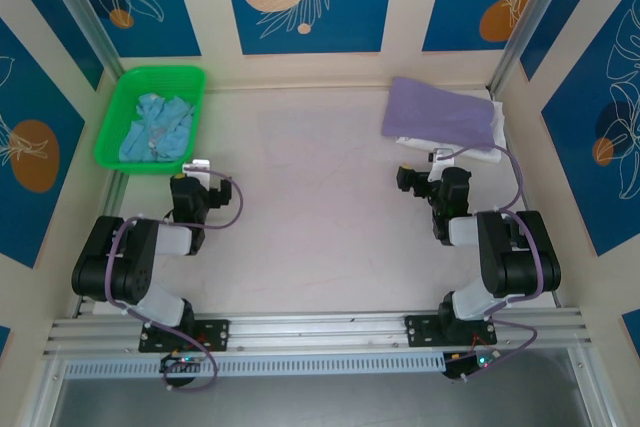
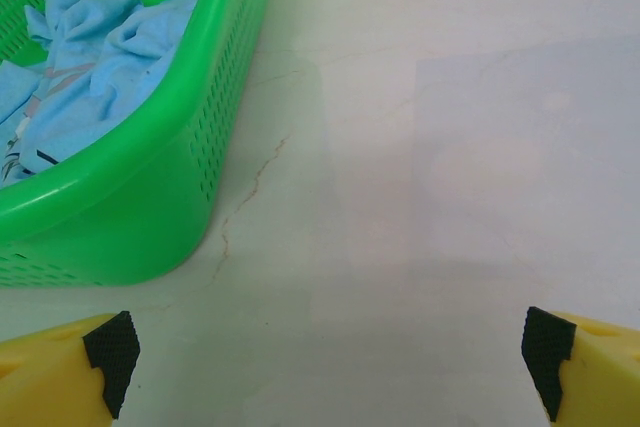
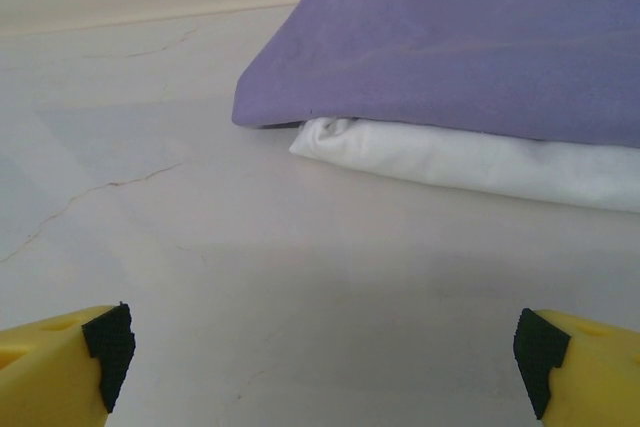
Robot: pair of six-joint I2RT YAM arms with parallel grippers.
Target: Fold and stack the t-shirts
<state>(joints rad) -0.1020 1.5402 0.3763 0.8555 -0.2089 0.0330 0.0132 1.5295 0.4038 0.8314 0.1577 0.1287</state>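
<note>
Blue shirt point(image 1: 155, 127) lay crumpled in the basket point(image 1: 112, 119), just ahead-left of the left gripper point(image 2: 325, 347), the nearer arm. Its jaws were spread and empty, and the right gripper point(image 3: 325, 342) likewise.

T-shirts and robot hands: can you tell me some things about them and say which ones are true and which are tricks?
1. The purple t-shirt lies folded on top of the white t-shirt. True.
2. The light blue t-shirt is folded flat on the table. False: it lies crumpled inside the green basket.
3. The left gripper is open and holds nothing. True.
4. The right gripper is shut on the white t-shirt. False: it is open and not touching that shirt.
5. The green basket stands at the far right, beside the purple t-shirt. False: it stands at the far left, across the table from it.
</note>
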